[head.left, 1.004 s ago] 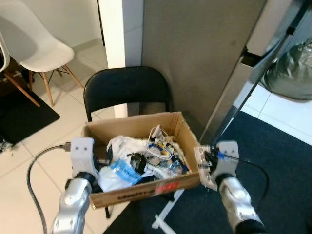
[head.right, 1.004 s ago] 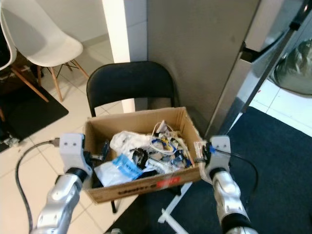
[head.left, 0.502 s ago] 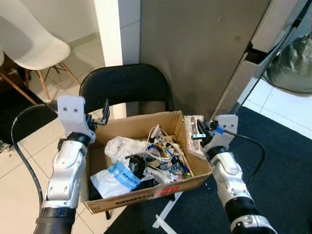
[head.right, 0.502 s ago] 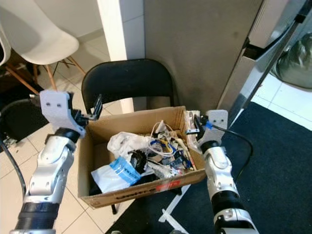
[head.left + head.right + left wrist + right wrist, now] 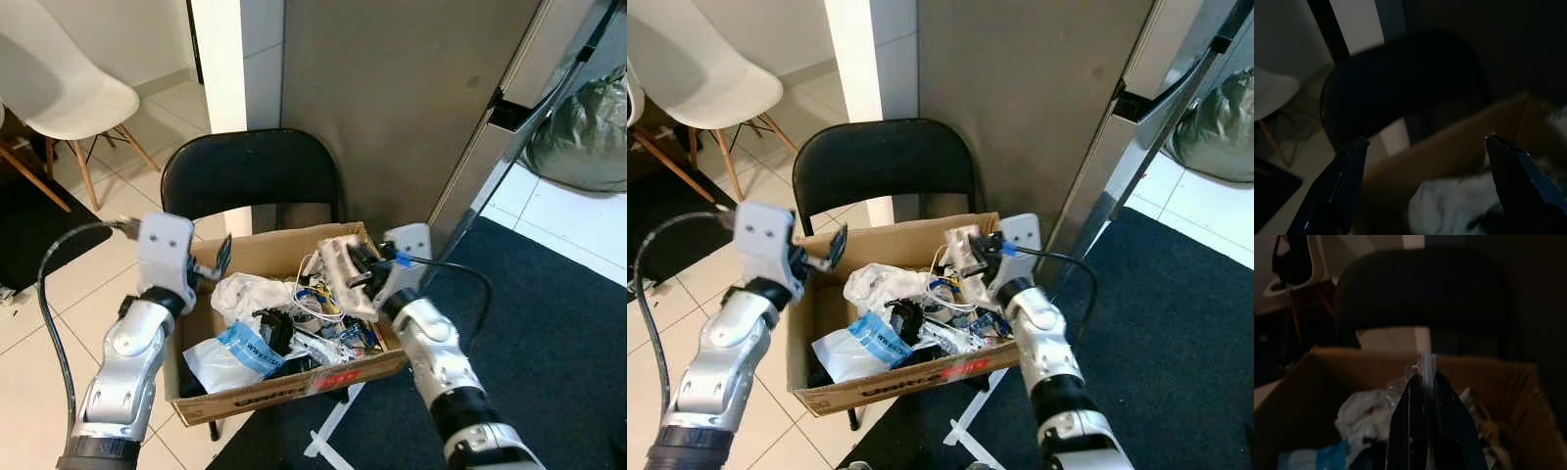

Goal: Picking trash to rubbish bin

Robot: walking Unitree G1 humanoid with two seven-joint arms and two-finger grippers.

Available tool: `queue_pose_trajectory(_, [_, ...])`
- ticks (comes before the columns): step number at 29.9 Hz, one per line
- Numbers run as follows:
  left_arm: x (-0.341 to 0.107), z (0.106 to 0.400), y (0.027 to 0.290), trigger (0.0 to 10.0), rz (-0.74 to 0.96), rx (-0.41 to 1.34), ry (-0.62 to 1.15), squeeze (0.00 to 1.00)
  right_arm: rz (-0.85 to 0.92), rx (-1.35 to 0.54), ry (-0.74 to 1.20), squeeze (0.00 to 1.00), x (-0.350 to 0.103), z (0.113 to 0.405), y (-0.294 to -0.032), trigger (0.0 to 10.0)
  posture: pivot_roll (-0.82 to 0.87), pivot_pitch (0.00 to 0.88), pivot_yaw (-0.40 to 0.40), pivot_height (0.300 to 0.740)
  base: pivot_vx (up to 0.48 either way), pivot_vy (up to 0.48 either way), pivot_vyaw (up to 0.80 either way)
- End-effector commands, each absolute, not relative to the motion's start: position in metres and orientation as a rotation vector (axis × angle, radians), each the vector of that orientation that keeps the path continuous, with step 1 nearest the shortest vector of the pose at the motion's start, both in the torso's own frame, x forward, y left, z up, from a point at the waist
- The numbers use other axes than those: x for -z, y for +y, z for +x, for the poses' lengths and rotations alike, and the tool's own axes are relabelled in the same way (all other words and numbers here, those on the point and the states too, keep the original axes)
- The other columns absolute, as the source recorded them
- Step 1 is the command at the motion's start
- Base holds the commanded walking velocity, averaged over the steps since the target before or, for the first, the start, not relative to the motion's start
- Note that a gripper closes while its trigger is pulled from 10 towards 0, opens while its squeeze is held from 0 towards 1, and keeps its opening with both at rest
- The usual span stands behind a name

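Observation:
A cardboard box (image 5: pixel 284 384) holding trash stands on the seat of a black folding chair (image 5: pixel 250 176). Inside lie a crumpled white bag (image 5: pixel 250 292), a blue and white packet (image 5: pixel 245 345) and tangled wires. My right gripper (image 5: pixel 355 262) hovers over the box's right half. It is shut on a piece of clear plastic packaging (image 5: pixel 336 274), seen as a thin clear edge (image 5: pixel 1427 363) between the fingers in the right wrist view. My left gripper (image 5: pixel 217 262) is open at the box's back left corner, its fingers (image 5: pixel 1349 171) spread wide with nothing between them.
A grey partition (image 5: pixel 392 98) rises behind the chair, with a slanting metal frame (image 5: pixel 490 166) to its right. A white chair (image 5: pixel 59 88) stands at the far left. A dark bag (image 5: pixel 580 137) sits on tiles at the far right. Dark carpet (image 5: pixel 549 323) covers the floor on the right.
My right gripper has swung left from the box's right rim to above the trash, carrying the clear plastic. The left gripper has risen closer to the box's back left corner.

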State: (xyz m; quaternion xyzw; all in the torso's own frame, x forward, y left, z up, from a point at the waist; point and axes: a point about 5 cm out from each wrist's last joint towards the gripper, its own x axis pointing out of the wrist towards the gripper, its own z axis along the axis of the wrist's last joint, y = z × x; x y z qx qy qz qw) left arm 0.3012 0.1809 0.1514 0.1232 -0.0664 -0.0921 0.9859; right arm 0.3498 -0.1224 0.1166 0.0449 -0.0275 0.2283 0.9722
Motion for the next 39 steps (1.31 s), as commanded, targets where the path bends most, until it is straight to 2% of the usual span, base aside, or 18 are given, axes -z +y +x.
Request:
queue_pose_trajectory(1, [-0.141,0.299,0.181,10.0,0.297,0.200,-0.099,0.00,0.091,-0.464,-0.013,0.00,-0.110,0.350,-0.122,10.0,0.08,0.142,-0.062,0.740,0.000,0.000,0.00])
queue_pose_trajectory(4, [-0.126,0.296,0.175,10.0,0.270,0.298,-0.067,0.00,0.086,-0.454,0.040,0.00,-0.107,0.357,-0.119,10.0,0.07,0.148,-0.070,0.740,0.000,0.000,0.00])
queue_pose_trajectory(12, [-0.129,0.291,0.149,10.0,0.196,0.500,-0.075,0.00,0.075,-0.442,0.066,0.00,-0.108,0.363,-0.121,10.0,0.08,0.154,-0.086,0.740,0.000,0.000,0.00])
queue_pose_trajectory(21, [-0.126,0.288,0.146,10.0,0.206,0.527,-0.077,0.00,0.037,-0.380,0.100,0.00,-0.103,0.364,-0.129,10.0,0.08,0.158,-0.090,0.740,0.000,0.000,0.00])
queue_pose_trajectory(22, [-0.125,0.287,0.147,10.0,0.216,0.526,-0.074,0.00,0.041,-0.371,0.101,0.05,-0.102,0.365,-0.131,10.0,0.08,0.159,-0.092,0.740,0.000,0.000,0.00])
queue_pose_trajectory(23, [-0.125,0.287,0.147,10.0,0.218,0.524,-0.071,0.00,0.049,-0.359,0.100,1.00,-0.103,0.365,-0.133,10.0,0.08,0.162,-0.092,0.740,0.000,0.000,0.00])
queue_pose_trajectory(27, [-0.125,0.287,0.148,10.0,0.212,0.522,-0.071,0.00,0.040,-0.331,0.080,1.00,-0.106,0.367,-0.137,10.0,0.08,0.158,-0.091,0.740,0.000,0.000,0.00])
queue_pose_trajectory(28, [-0.126,0.287,0.148,10.0,0.208,0.518,-0.073,0.00,0.039,-0.317,0.065,0.16,-0.109,0.368,-0.139,10.0,0.08,0.160,-0.091,0.740,0.000,0.000,0.00])
queue_pose_trajectory(29, [-0.126,0.287,0.148,10.0,0.208,0.518,-0.073,0.00,0.039,-0.317,0.065,0.16,-0.109,0.368,-0.139,10.0,0.08,0.160,-0.091,0.740,0.000,0.000,0.00])
queue_pose_trajectory(30, [-0.127,0.288,0.149,10.0,0.203,0.507,-0.077,0.00,0.045,-0.296,0.033,0.00,-0.113,0.369,-0.141,10.0,0.08,0.161,-0.090,0.740,0.000,0.000,0.00])
queue_pose_trajectory(34, [-0.133,0.292,0.156,10.0,0.169,0.403,-0.111,0.00,0.134,-0.214,-0.071,0.00,-0.126,0.370,-0.154,10.0,0.08,0.159,-0.085,0.740,0.000,0.000,0.00])
queue_pose_trajectory(35, [-0.135,0.295,0.163,10.0,0.140,0.316,-0.114,0.00,0.160,-0.187,-0.100,0.00,-0.128,0.369,-0.160,10.0,0.08,0.163,-0.081,0.740,0.000,0.000,0.00])
queue_pose_trajectory(36, [-0.135,0.295,0.163,10.0,0.140,0.316,-0.114,0.00,0.160,-0.187,-0.100,0.00,-0.128,0.369,-0.160,10.0,0.08,0.163,-0.081,0.740,0.000,0.000,0.00])
queue_pose_trajectory(38, [-0.138,0.297,0.183,10.0,0.038,0.119,-0.123,0.00,0.173,-0.160,-0.111,0.00,-0.124,0.363,-0.170,10.0,0.07,0.159,-0.069,0.740,0.000,0.000,0.00])
queue_pose_trajectory(39, [-0.138,0.297,0.183,10.0,0.038,0.119,-0.123,0.00,0.173,-0.160,-0.111,0.00,-0.124,0.363,-0.170,10.0,0.07,0.159,-0.069,0.740,0.000,0.000,0.00])
